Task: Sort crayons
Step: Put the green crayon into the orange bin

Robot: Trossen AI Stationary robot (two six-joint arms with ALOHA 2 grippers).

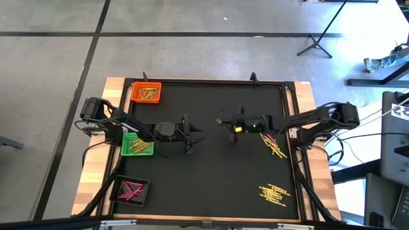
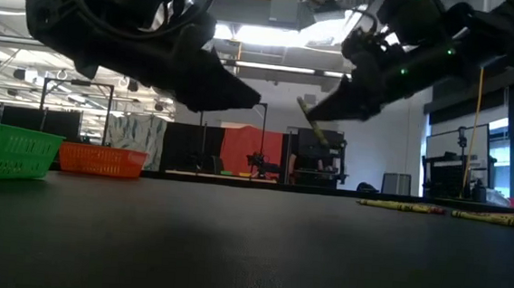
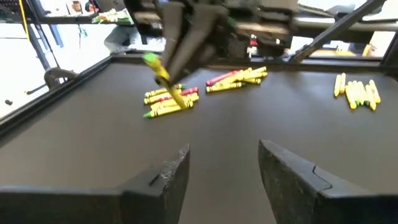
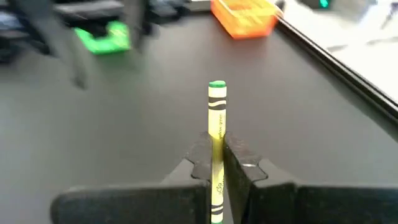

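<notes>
Nearest the front edge of the table, on the left, the black tray (image 1: pixel 131 190) already holds a small heap of pink crayons (image 1: pixel 130 189). Over on the near right lies a loose cluster of yellow crayons (image 1: pixel 273 193), not yet sorted.

Farther in, the green tray (image 1: pixel 137 145) on the left is well filled with yellow-wrapped crayons. Just right of it hovers the left gripper (image 1: pixel 190 135), its jaws spread wide with nothing between them. Facing it across the middle of the table is the right gripper (image 1: pixel 235 130), pinched tight on a single crayon with a yellow wrapper and green tip (image 4: pixel 216 127), held up off the mat. Behind that gripper, toward the right edge, a second loose pile of yellow and pink crayons (image 1: pixel 274 146) waits on the mat.

At the far left corner the orange tray (image 1: pixel 146 92) holds a batch of orange-gold crayons.

I would judge the sorting roughly past halfway: three trays stocked, two loose piles left, one crayon in transit, seemingly about to pass between the arms.

Dark print runs along the held crayon's wrapper, but I cannot read it.
</notes>
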